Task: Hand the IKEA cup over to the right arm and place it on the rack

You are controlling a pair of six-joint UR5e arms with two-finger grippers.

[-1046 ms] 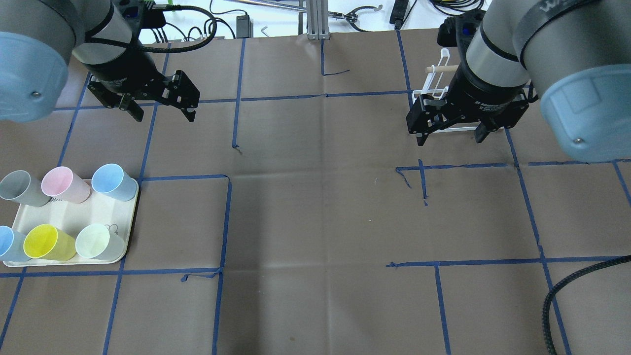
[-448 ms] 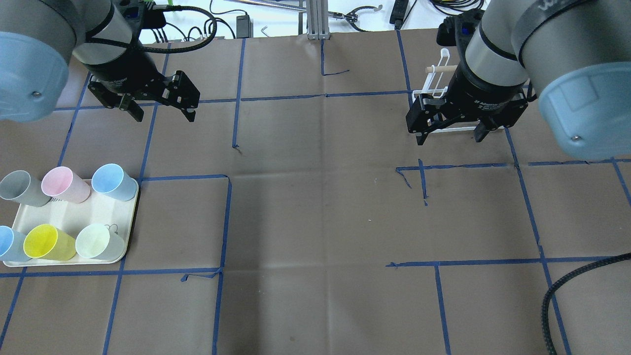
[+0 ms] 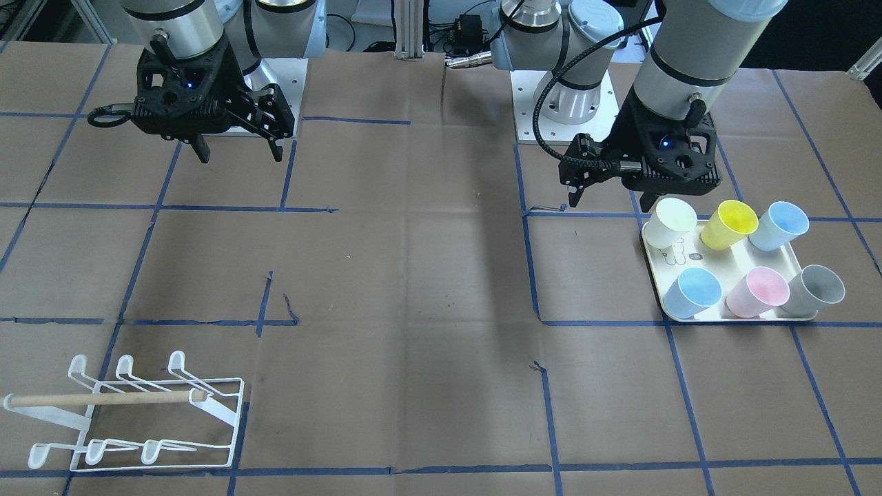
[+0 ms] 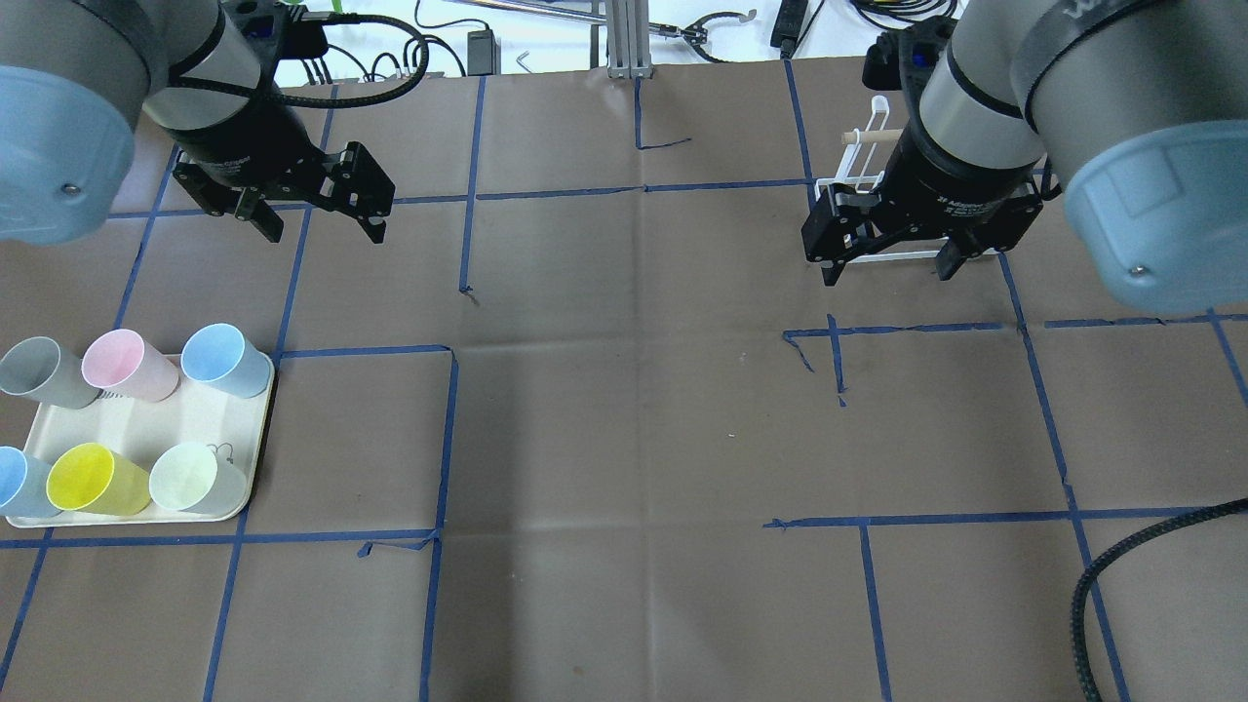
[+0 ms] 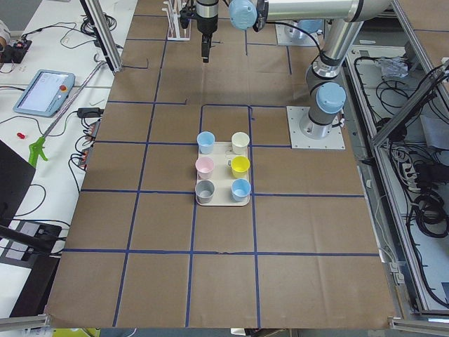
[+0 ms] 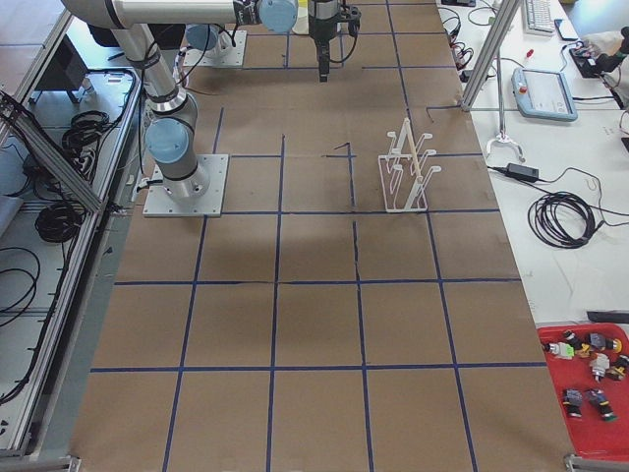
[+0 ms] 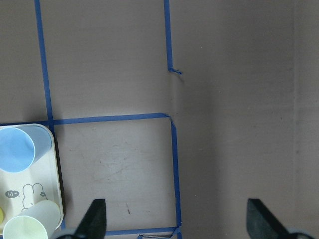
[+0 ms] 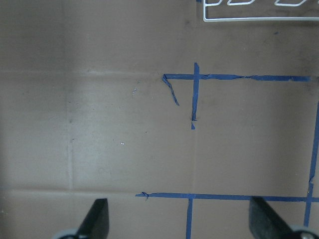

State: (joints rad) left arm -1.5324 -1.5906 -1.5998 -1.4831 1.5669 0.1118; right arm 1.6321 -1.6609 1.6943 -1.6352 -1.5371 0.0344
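Several IKEA cups stand on a cream tray (image 4: 146, 421) at the near left: grey (image 4: 37, 370), pink (image 4: 122, 363), blue (image 4: 222, 359), another blue (image 4: 12, 483), yellow (image 4: 93, 480) and pale green (image 4: 195, 478). My left gripper (image 4: 322, 232) is open and empty, hovering beyond the tray, apart from the cups. The left wrist view shows the blue cup (image 7: 17, 149) and the pale green cup (image 7: 30, 226) at its left edge. My right gripper (image 4: 887, 275) is open and empty, hovering in front of the white wire rack (image 3: 138, 413). The right arm partly hides the rack in the overhead view (image 4: 863, 166).
Brown paper with blue tape lines (image 4: 624, 390) covers the table. Cables and a metal post (image 4: 624, 39) lie beyond the far edge. A ribbed black hose (image 4: 1121, 575) shows at the near right. The rack's edge (image 8: 259, 15) shows at the top of the right wrist view.
The right arm and its gripper have hardly moved. The left gripper, the cups and the rack have not visibly moved.
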